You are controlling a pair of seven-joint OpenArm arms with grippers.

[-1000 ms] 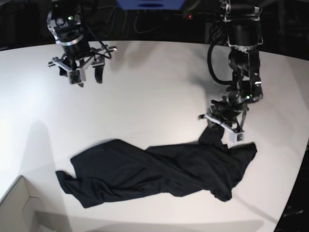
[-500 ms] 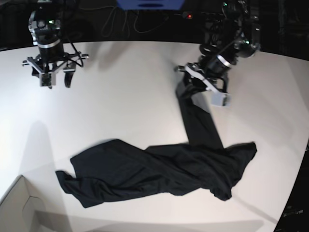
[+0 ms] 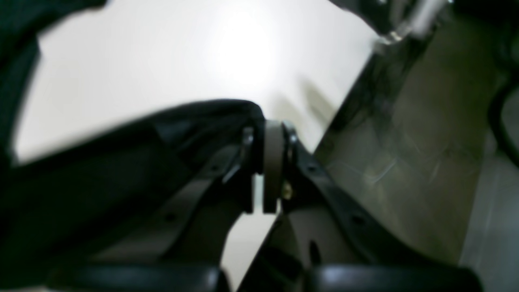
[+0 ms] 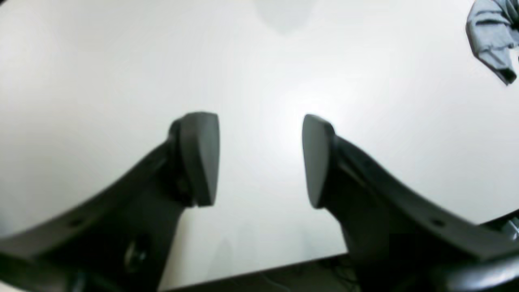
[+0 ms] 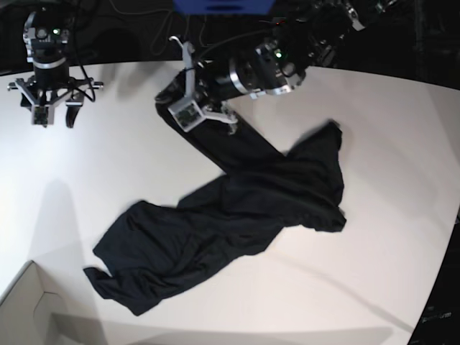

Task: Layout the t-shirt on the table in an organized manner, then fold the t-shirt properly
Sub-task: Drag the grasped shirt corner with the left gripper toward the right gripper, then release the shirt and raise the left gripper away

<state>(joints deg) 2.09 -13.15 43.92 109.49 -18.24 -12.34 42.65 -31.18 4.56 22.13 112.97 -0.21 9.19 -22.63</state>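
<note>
Left pincer (image 5: 172, 98) pinches a strip of the plain black soft-fabric t-shirt (image 5: 237, 215), stretched taut above the white surface (image 5: 374, 129). The rest sprawls rumpled diagonally across it. Right pincer (image 5: 52, 115) hangs spread, empty.

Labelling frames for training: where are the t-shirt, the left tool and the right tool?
t-shirt (image 5: 237, 215), base view, crumpled middle.
left tool (image 5: 175, 100), base view, tips pinching cloth.
right tool (image 4: 259, 158), right wrist view, gap between tips.

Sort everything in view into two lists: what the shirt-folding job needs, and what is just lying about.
Part of the job:
- plain black soft fabric t-shirt, crumpled
- large smooth white table under it
- left gripper, shut on an edge of the t-shirt
- right gripper, open and holding nothing

Just lying about:
- pale cardboard box corner at the table's near edge
- blue object behind the table
</note>
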